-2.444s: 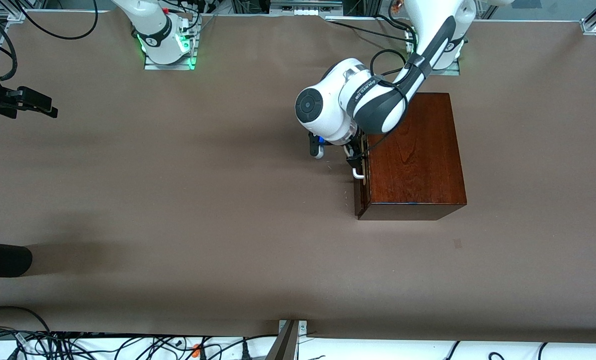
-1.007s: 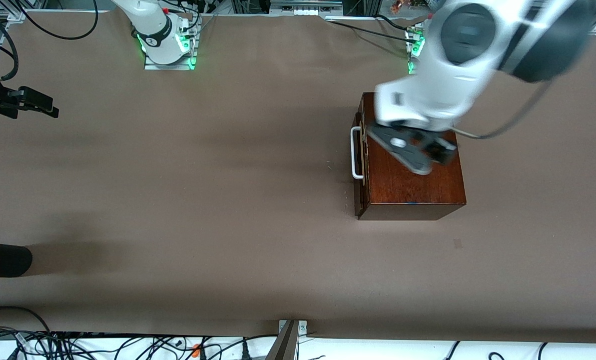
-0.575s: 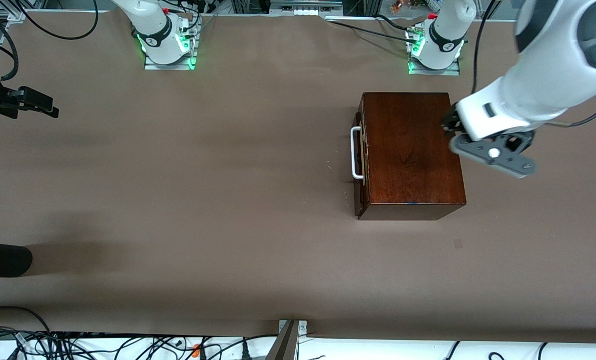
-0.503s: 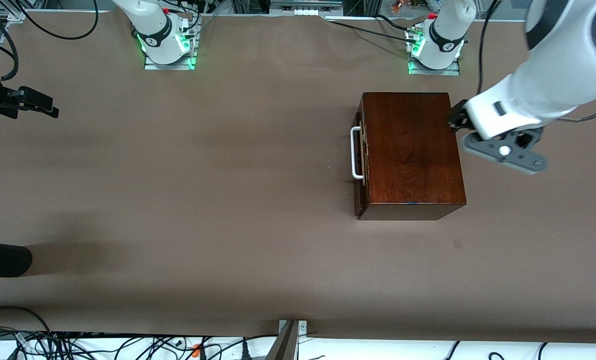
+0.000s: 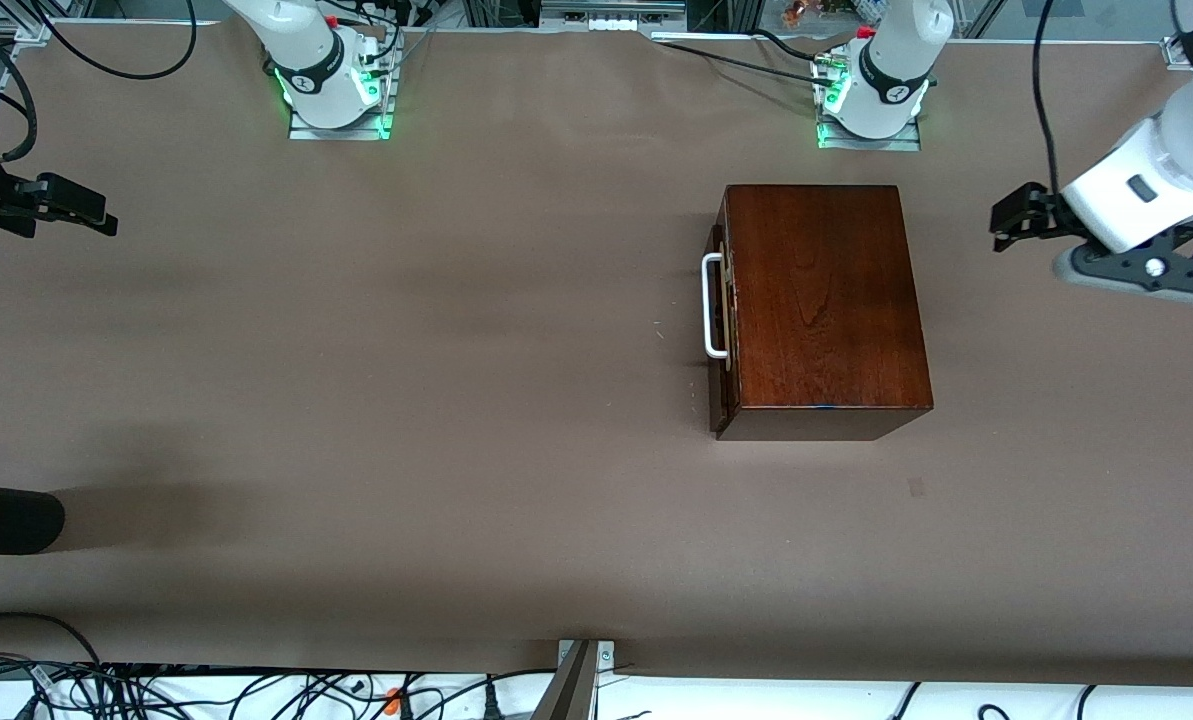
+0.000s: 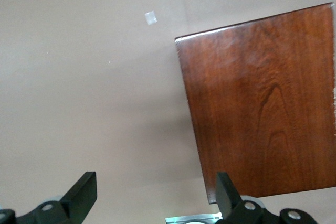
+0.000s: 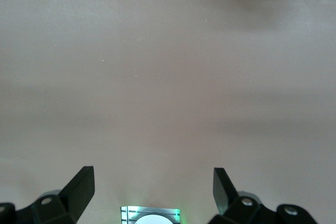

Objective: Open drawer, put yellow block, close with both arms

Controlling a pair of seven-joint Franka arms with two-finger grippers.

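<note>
**Drawer shut, both arms drawn back to the worktop's ends**

The wooden box (image 5: 821, 305) stands toward the left arm's end of the worktop (image 5: 406, 400), close to the edge along which the bases stand. Its drawer (image 5: 721, 330) sits almost flush in the box, with only a thin seam showing. The white bar handle (image 5: 712, 305) faces the right arm's end, so a pull would draw the tray out over bare worktop. No yellow block shows in any view; it may well lie inside the shut drawer, which would explain why nothing is left on the surface, but that cannot be seen.

The left gripper (image 5: 1011, 215) hangs over the worktop's end by the left arm's base, clear of the box, its fingers (image 6: 84, 192) spread wide with nothing between them. The right gripper (image 5: 81, 212) hangs over the opposite end of the worktop, fingers (image 7: 81, 184) likewise spread and empty, waiting. With the drawer in and both grippers empty and well apart from the box, the task looks finished or nearly so.
</note>
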